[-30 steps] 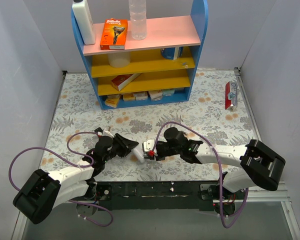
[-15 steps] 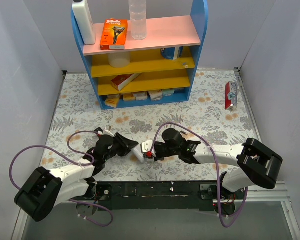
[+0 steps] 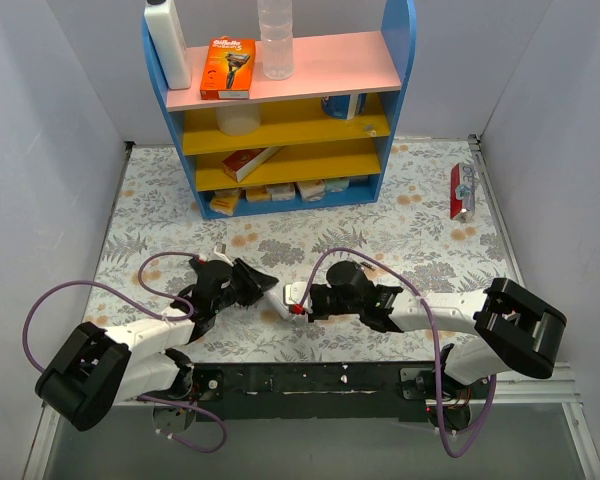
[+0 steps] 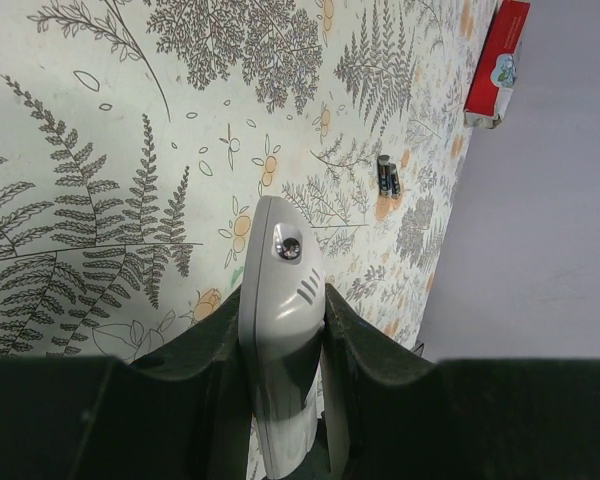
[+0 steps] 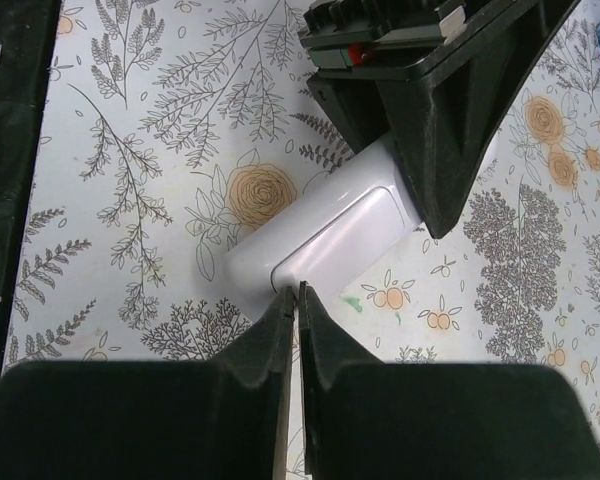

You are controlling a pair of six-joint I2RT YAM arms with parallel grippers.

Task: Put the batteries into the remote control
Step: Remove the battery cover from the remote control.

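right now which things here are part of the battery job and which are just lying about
Job: remote control, held in left gripper; batteries; right gripper.
Lying about: shelf, razor box, white bottle, clear bottle, red pack.

Atop the blue shelf (image 3: 405,45), a Gillette razor box (image 3: 228,68) stands between a white bottle (image 3: 167,42) and a clear bottle (image 3: 276,40). A red packet (image 3: 462,190) lies on the table (image 3: 430,240).
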